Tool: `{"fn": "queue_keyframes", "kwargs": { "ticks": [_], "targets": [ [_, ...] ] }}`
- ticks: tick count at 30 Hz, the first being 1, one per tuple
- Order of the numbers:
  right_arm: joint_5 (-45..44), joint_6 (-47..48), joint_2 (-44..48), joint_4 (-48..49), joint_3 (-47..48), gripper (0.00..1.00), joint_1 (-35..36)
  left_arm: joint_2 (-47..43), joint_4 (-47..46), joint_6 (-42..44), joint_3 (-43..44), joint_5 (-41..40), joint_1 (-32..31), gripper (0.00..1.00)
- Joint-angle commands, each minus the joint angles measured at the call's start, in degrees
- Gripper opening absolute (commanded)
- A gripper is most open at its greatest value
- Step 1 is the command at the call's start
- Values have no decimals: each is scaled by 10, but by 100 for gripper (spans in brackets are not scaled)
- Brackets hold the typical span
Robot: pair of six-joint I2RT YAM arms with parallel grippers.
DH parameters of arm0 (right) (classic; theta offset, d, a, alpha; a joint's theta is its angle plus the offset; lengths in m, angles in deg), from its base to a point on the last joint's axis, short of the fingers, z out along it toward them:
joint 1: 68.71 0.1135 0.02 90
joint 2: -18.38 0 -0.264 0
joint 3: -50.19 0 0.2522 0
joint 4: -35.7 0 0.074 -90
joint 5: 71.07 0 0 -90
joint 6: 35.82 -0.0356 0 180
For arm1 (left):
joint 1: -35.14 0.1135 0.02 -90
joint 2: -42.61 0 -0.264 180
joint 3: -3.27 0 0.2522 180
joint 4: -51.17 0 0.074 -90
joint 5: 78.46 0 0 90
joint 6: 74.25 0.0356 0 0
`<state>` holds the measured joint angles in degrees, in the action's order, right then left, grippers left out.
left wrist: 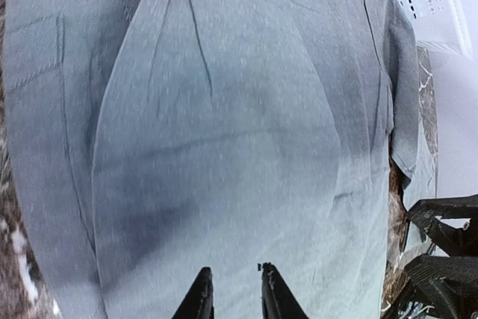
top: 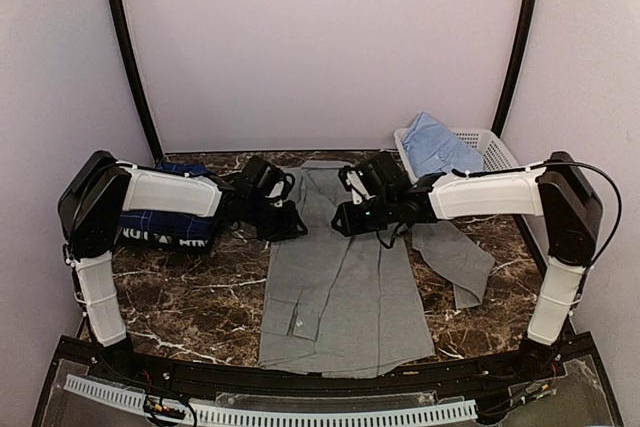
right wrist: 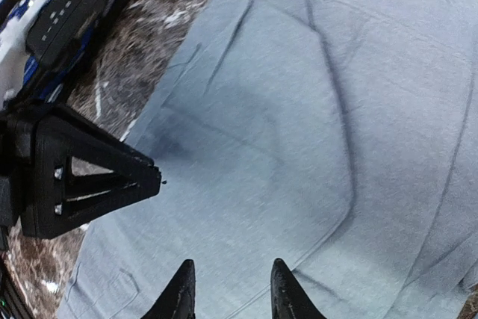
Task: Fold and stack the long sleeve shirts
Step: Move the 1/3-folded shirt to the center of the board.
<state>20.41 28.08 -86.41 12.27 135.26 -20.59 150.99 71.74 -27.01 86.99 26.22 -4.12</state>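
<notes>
Grey shirt (top: 340, 287) lies spread flat down the middle of the dark marble worktop (top: 190, 297), its long axis running from the back wall toward the arm bases. One sleeve trails off its right side across the stone.

The left tool (top: 285, 219) hangs at the shirt's left edge, over its upper half. The right tool (top: 345, 217) faces it from above the cloth, so the two are near each other but do not touch. In the left wrist view the left tool's fingers (left wrist: 200, 300) stand a little parted, with nothing between them and grey fabric filling the frame beyond. In the right wrist view the right tool's fingers (right wrist: 181, 293) are spread wider, also empty, over the same cloth.

A navy plaid shirt (top: 165, 230) lies folded at the left of the worktop under the left arm. A light blue shirt (top: 438, 145) sits in the white basket (top: 495, 147) at the far right corner.
</notes>
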Motion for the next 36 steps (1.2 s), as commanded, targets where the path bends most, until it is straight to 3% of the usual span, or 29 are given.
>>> {"fn": "queue_keyframes", "kwargs": {
  "ticks": [1, 13, 27, 36],
  "targets": [
    [-31, 2, -35, 34, 6, 30, -26, 56, -58, 5, 44, -33, 10, 21],
    [-55, 23, -171, 10, 87, 22, -38, 86, -30, -10, -8, -66, 32, 19],
    [11, -21, -120, 18, 53, 23, 21, -53, 12, 17, -146, -49, 51, 19],
    [-36, -13, -25, -5, 24, 24, 5, -75, 13, 46, -39, -25, 51, 19]
  ]
}}
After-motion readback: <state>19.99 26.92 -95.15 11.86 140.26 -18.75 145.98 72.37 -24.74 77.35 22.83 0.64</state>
